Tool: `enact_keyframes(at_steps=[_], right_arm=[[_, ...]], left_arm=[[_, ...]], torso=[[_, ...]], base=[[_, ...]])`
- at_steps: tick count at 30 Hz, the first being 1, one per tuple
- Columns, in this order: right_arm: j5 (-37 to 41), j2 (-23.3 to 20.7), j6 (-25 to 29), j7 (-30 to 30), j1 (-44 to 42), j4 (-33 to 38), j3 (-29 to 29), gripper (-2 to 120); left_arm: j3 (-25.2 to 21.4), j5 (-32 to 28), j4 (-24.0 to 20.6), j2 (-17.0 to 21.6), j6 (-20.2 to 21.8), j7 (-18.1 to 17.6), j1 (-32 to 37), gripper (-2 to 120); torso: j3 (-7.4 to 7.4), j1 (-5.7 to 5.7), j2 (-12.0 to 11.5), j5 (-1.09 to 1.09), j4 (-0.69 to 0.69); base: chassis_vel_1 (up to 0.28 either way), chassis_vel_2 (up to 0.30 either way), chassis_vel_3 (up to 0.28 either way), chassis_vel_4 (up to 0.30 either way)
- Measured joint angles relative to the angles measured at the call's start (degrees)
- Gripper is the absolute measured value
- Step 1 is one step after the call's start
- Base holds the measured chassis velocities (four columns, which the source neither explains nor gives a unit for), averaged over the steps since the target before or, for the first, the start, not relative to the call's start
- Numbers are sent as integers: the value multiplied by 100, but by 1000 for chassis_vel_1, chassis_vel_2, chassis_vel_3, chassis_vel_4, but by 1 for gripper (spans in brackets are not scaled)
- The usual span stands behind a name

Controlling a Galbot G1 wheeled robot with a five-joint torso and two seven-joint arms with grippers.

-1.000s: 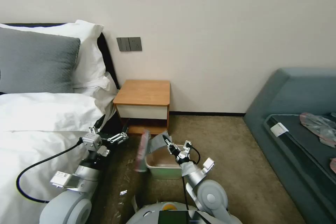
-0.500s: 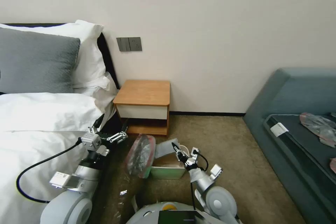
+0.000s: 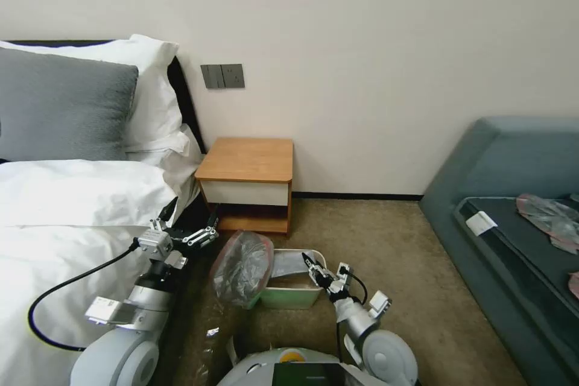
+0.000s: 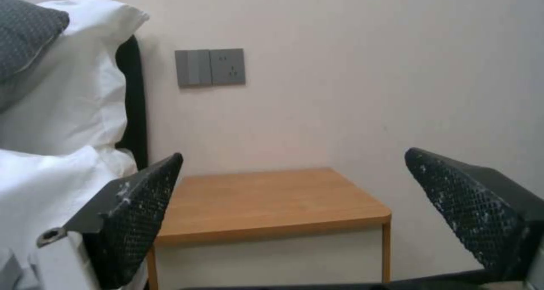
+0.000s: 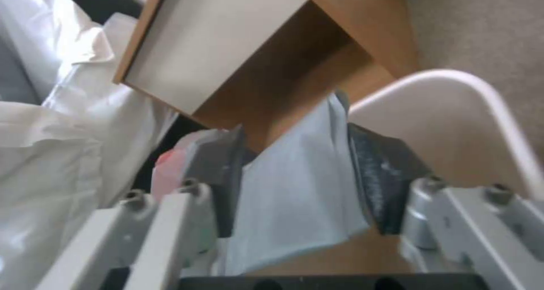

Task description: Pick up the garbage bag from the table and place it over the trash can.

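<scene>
The garbage bag (image 3: 241, 268), wrinkly grey plastic with a pinkish rim, hangs over the side of the trash can (image 3: 292, 298) nearest the bed. A grey strip of it stretches across the can's opening to my right gripper (image 3: 312, 263). In the right wrist view that gripper (image 5: 293, 130) is opening around the bag's pale fold (image 5: 295, 188), beside the can's white rim (image 5: 482, 111). The wooden table (image 3: 247, 160) stands bare against the wall behind the can. My left gripper (image 3: 192, 217) hangs open by the bed, facing the table (image 4: 266, 200).
A bed with a white duvet (image 3: 72, 205) lies close on the left. A grey-blue sofa (image 3: 512, 151) on the right carries flat plastic pieces (image 3: 546, 214). Beige carpet (image 3: 374, 241) lies between them, with a small scrap (image 3: 212, 332) near my base.
My right gripper has drawn back toward me and to the right, pulling the bag's strip across the can. The bag's body has spread wider against the can's bed side. The left arm has barely moved.
</scene>
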Motion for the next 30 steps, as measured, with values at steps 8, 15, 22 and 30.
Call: enact_keyframes(at_steps=[8, 15, 22, 30], right_arm=[[3, 19, 1, 128, -246, 289, 161, 80], [17, 24, 19, 158, -330, 533, 343, 99], [108, 98, 30, 278, -371, 891, 596, 100], [177, 161, 77, 405, -393, 1130, 752, 100]], left_arm=[[35, -8, 66, -15, -3, 2, -34, 100], [113, 43, 137, -14, 5, 17, -44, 100], [287, 387, 325, 45, 244, -24, 46, 100], [991, 699, 819, 84, 561, -532, 84, 97]], torso=[[0, 0, 0, 0, 0], [0, 0, 0, 0, 0], [0, 0, 0, 1, 0], [1, 0, 0, 0, 0]], base=[[0, 0, 0, 0], [0, 0, 0, 0], [0, 0, 0, 0], [0, 0, 0, 0]])
